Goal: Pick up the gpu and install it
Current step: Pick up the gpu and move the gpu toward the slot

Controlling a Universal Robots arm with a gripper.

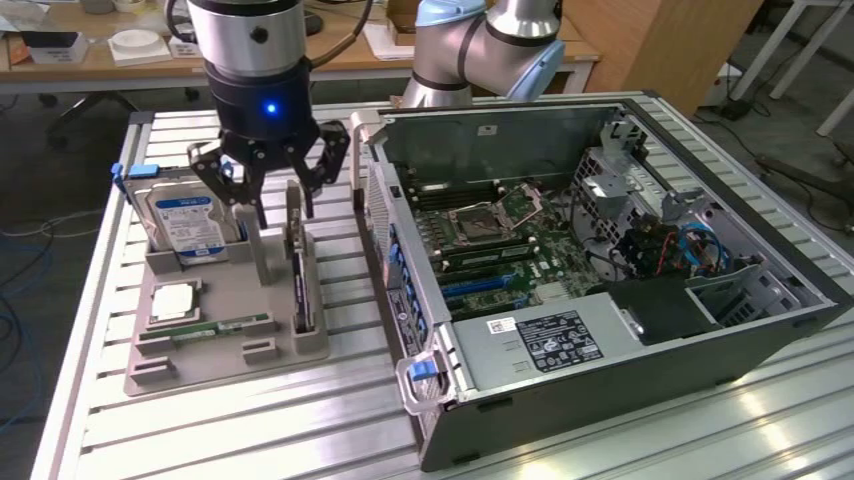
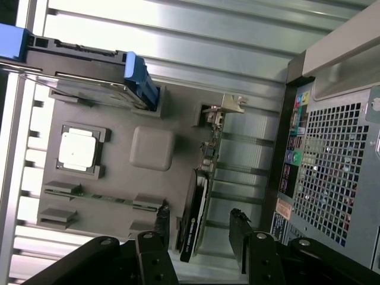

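Above grey parts tray (image 1: 220, 290), gripper (image 1: 272, 203) hangs spread wide, grasping nothing; gpu (image 1: 302, 285) stands on edge in tray slot directly beneath it, just beside open computer case (image 1: 587, 385), hard drive (image 1: 187, 222) nearby

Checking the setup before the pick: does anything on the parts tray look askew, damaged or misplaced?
Nothing stands out. The gpu stands on edge in its slot of the gray tray, the hard drive is upright, processor and memory stick sit in their recesses.
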